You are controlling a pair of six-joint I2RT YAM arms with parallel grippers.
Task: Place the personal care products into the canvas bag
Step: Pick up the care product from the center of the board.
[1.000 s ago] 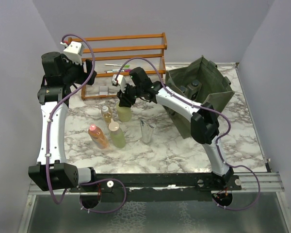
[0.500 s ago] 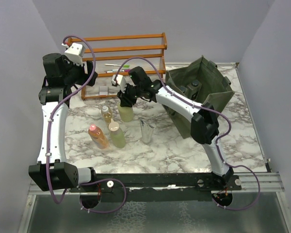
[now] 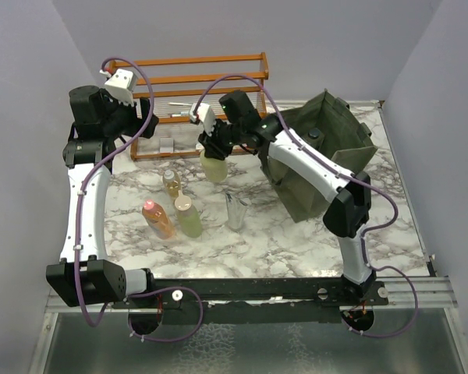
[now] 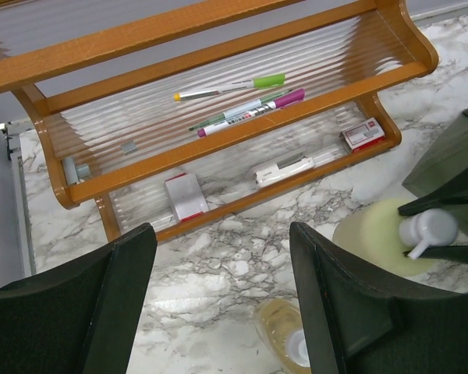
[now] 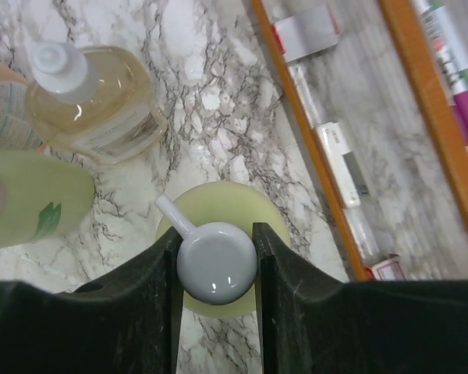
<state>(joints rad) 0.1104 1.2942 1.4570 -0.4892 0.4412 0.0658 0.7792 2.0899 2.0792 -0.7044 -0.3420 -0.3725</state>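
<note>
your right end effector (image 3: pixel 216 146), arm stretched to upper centre, clamps the pale green pump bottle (image 3: pixel 214 167) by its white head; your left end effector (image 4: pixel 221 245) hangs jaws apart, upper left.

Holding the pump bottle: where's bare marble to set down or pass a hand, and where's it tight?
Bare marble: between the silver tube, the canvas bag and the near table edge; also between the wooden rack and the three bottles. Tight: bottles and tube bunch together beside the held pump bottle.
</note>
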